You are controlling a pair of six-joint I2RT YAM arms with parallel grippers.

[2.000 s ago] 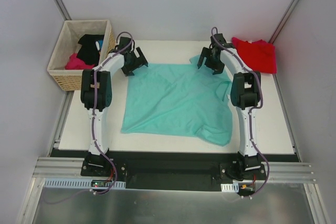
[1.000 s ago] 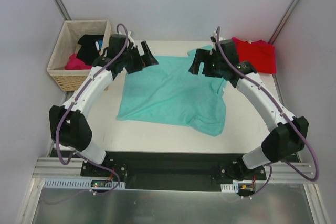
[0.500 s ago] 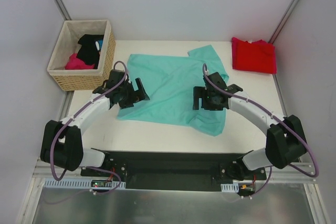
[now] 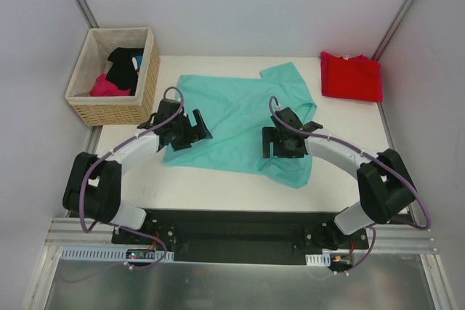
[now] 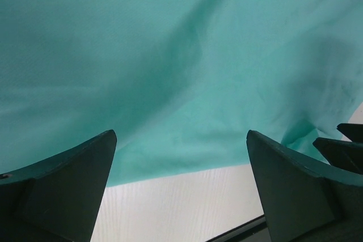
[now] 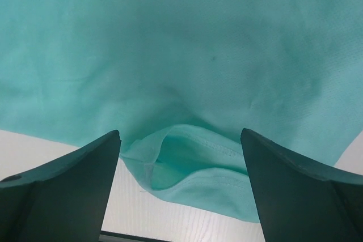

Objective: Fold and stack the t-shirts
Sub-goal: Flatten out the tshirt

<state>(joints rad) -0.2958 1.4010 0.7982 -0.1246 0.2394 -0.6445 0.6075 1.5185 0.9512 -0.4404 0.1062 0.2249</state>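
Teal soft cotton short-sleeved t-shirt (image 4: 240, 110), rumpled at the middle of the white desk (image 4: 218, 186); left tool (image 4: 190, 130) and right tool (image 4: 272, 141) wide open, empty, over its near hem; risk: the curled near-right hem may get pinched doubled, skewing the fold.

Both arms folded low, elbows out, wrists angled inward toward each other. Left gripper (image 4: 191, 128): fingers spread wide, holding nothing. Right gripper (image 4: 269, 141): same.

Pulled left gripper (image 4: 195, 130) and right gripper (image 4: 267, 143) back from far table edge to near hem of teal mint-green cotton t-shirt (image 4: 232, 110). Left shirt flatter, shifted farther back; apparently released.
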